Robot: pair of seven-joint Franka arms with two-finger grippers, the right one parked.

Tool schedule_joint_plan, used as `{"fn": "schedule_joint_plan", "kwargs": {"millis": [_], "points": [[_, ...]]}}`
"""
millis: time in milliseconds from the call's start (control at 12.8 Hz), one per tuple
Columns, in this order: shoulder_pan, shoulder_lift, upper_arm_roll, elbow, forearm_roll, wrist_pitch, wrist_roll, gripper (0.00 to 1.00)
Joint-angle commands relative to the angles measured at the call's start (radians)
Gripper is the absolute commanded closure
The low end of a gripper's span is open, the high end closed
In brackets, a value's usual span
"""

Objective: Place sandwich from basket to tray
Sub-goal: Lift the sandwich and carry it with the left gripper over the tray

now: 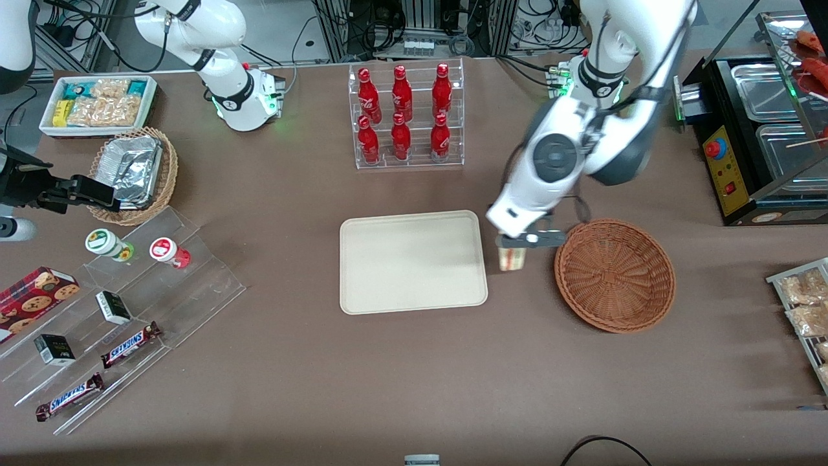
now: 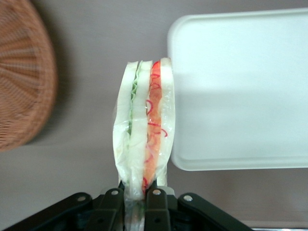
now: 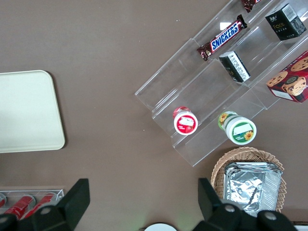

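Sandwich (image 1: 513,257) in gripper (image 1: 515,243) between tray (image 1: 412,262) and basket (image 1: 614,274)

Legible text: "SNICKERS" on two chocolate bars (image 1: 131,345) (image 1: 69,396) lying on the clear stepped display rack (image 1: 194,285). Same brand reads on one bar in the right wrist view. No other labels can be read.

In the front view the arm (image 1: 556,162) hides most of the gripper (image 1: 517,243) and the top of the sandwich (image 1: 513,259), so the fingers' grip cannot be made out there. In the left wrist view the basket (image 2: 21,77) is blurred and cut off by the edge, the tray (image 2: 240,91) runs out of frame, and the sandwich's end is hidden between the fingers (image 2: 155,204).
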Motion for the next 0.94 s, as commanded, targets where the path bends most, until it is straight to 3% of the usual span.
{"fn": "schedule_joint_plan", "kwargs": {"millis": [0,390,858], "points": [[-0.093,0.134,0.014,0.166,-0.008,-0.021,-0.095,1.00],[-0.178,0.314,0.014,0.376,-0.010,-0.016,-0.258,1.00],[-0.196,0.478,0.016,0.580,-0.008,-0.013,-0.284,1.00]]}}
